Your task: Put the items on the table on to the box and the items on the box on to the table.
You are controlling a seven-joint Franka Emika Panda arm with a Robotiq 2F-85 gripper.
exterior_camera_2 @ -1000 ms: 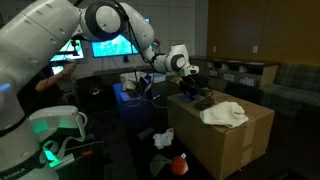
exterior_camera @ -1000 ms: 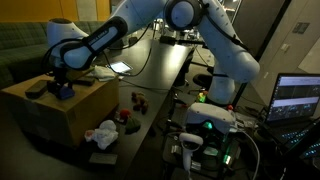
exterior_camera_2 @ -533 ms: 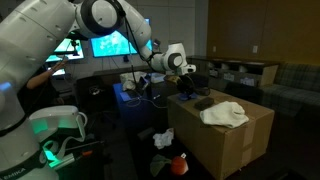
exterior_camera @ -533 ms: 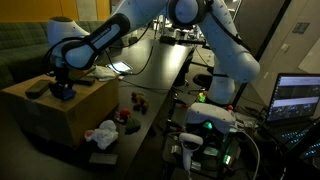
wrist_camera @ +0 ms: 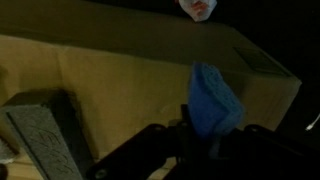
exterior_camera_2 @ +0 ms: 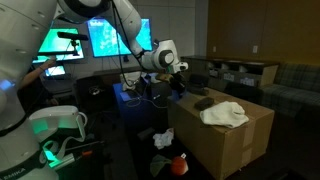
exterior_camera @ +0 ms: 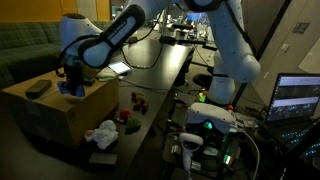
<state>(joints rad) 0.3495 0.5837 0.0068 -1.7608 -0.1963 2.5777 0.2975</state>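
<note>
Starting at box: big brown carton, flat top up, at near left in this exterior view. Long axis of top running away toward the back right there, and also across wrist view, with far edge sloping down to the right. Seen too from another side, with one corner toward camera.

On box top: dark oblong lying flat, long axis roughly along box length, near gripper but apart from it. White cloth crumpled on top, well apart from gripper. Grey block at lower left of wrist view, tilted; cannot tell whether same as dark oblong.

Above box edge: gripper, also, pointing down, fingers narrowed onto blue item. Blue item soft-looking, long axis running from between fingers up the frame, over box top near its corner. Same blue item showing just under gripper, at box top level; contact with box not clear.

Beyond box: table, long and dark, long axis running away from camera toward far monitors. On dark surface beside box: second white cloth and red bits, close together, just beside box side.
</note>
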